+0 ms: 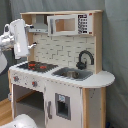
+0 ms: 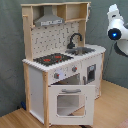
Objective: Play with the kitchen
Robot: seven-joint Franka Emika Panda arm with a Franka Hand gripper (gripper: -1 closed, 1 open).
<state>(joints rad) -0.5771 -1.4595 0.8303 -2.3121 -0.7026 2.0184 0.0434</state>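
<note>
The kitchen [image 1: 65, 95] is a white and light-wood toy unit with a black-red stovetop [image 1: 35, 65], a black faucet [image 1: 84, 59] over a sink [image 1: 72, 74], and a grey hood [image 1: 37, 27]. In the second exterior view the kitchen [image 2: 37, 85] has its windowed oven door [image 2: 70, 102] hanging open, with knobs [image 2: 62, 74] above it. My gripper [image 1: 21, 42] hangs in the air at the first exterior view's left, just left of the stovetop and above it, touching nothing. In the second exterior view my arm [image 2: 116, 27] stands right of the sink end, clear of the counter.
A toy microwave [image 1: 62, 24] sits in the upper shelf. A tile-patterned back [image 2: 55, 37] rises behind the counter. A grey curtain [image 2: 10, 50] hangs behind the kitchen, which stands on a wooden floor [image 2: 112, 107]. A white rounded object [image 1: 20, 121] lies low at the first exterior view's bottom left.
</note>
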